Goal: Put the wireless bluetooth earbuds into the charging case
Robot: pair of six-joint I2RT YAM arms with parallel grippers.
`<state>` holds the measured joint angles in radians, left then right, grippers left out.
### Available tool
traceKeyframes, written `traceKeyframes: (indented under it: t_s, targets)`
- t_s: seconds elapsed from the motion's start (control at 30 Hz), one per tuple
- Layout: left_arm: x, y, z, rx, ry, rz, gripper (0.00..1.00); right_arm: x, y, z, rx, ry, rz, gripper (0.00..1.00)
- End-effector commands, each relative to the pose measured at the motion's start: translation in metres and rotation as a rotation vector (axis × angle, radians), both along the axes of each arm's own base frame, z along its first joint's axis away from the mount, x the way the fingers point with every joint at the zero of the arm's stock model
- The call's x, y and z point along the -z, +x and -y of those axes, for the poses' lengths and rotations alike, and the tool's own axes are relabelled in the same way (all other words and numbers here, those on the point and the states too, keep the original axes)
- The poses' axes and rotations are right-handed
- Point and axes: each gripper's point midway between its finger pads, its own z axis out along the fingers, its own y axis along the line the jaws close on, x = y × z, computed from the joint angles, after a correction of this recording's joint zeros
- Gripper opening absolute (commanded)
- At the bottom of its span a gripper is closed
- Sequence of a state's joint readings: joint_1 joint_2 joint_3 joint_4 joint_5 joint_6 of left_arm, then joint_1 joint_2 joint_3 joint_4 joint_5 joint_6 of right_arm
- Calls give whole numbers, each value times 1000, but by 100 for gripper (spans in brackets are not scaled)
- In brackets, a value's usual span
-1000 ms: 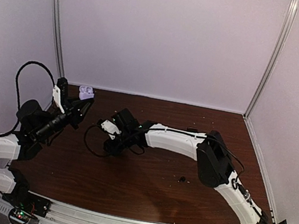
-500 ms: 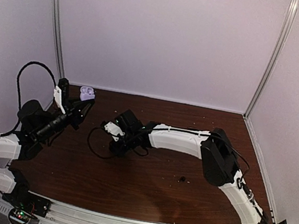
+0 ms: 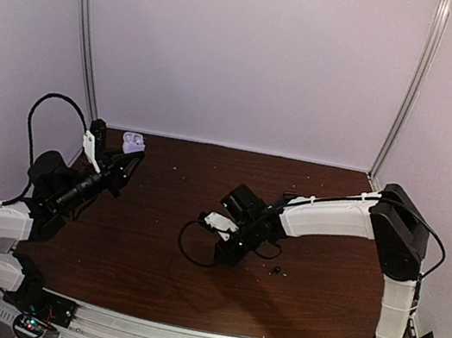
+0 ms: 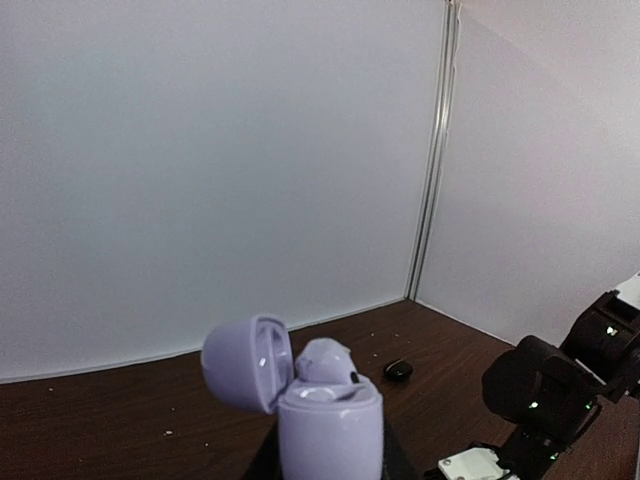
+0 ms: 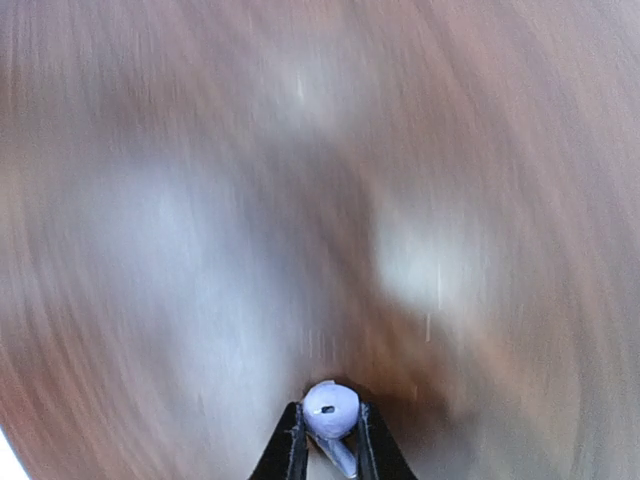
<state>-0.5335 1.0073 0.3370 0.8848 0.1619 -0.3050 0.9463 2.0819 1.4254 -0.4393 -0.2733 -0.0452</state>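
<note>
My left gripper is shut on a lilac charging case, held upright with its lid swung open to the left; the case also shows in the top view at the back left. One lilac earbud sits in it. My right gripper is at mid-table, shut on a second pale lilac earbud pinched between its fingertips; the table beneath it is motion-blurred. A small black earbud lies on the table right of the right gripper, and another black thing, farther back, shows in the left wrist view.
The dark wooden table is boxed in by pale walls with metal corner posts. A black cable loops beside the right wrist. Small pale specks dot the far part of the table.
My right arm has swung right and toward the front, from near the left gripper to mid-table, with the lilac earbud in its fingers. My left gripper holds the case almost still.
</note>
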Motion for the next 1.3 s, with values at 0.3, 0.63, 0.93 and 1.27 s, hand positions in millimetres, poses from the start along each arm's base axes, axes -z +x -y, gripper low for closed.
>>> traceKeyframes:
  t_s: [0.3,0.63,0.93,1.27]
  targets:
    - [-12,2,6,33,-11,37,0,10,-52,87,110,-270,-102,25]
    - [-11,0,6,33,-4,38,0,7,-47,75,90,-341,-54,29]
    - [-12,0,6,35,-1,43,0,5,-43,63,64,-367,-26,30]
    - [-10,0,6,36,5,42,0,0,-41,63,58,-379,-7,20]
